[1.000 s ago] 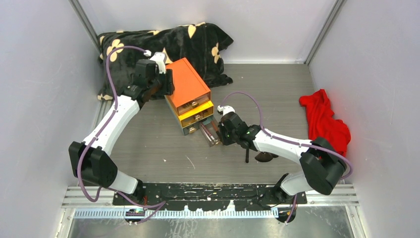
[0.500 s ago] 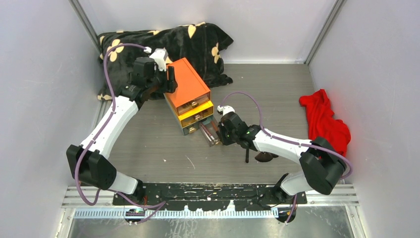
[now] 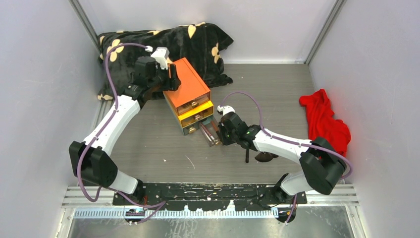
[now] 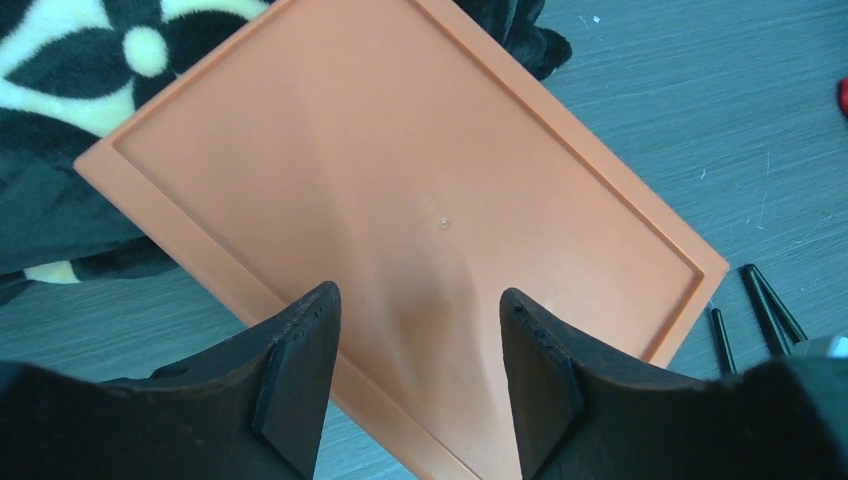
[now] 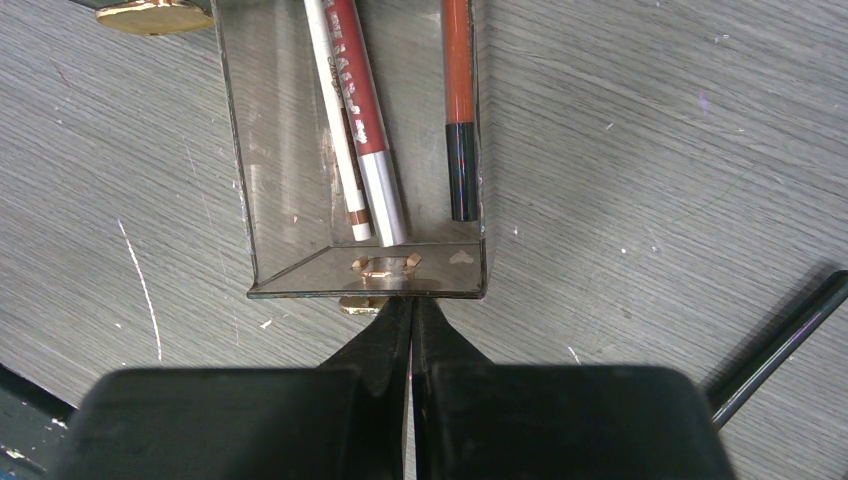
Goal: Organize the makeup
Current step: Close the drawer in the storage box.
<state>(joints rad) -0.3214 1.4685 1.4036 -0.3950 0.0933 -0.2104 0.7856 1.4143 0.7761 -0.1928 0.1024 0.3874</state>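
The grey table (image 3: 277, 84) filled the middle of the frame. A black flowered blanket (image 3: 198, 39) lay at upper left, and a red cloth (image 3: 324, 119) lay at the right edge. The orange-topped box (image 3: 187, 84) sat left of centre, touching the blanket.

My left gripper (image 4: 418, 300) hung over the box's upper left corner. Its fingers were spread apart above the lid and held nothing.

My right gripper (image 5: 410, 300) sat at centre with its fingers pressed together. The tips met the front of the clear drawer (image 5: 240, 150) at its gold knob (image 5: 358, 304). I could not tell whether they pinched it. The drawer stuck out from the bottom of the box.

Some makeup lay inside the drawer: a red-and-silver pencil (image 5: 352, 70) beside a white one (image 5: 322, 80), and an orange pencil (image 5: 457, 70) along the right wall. A black brush (image 3: 247, 153) lay on the table below my right gripper.
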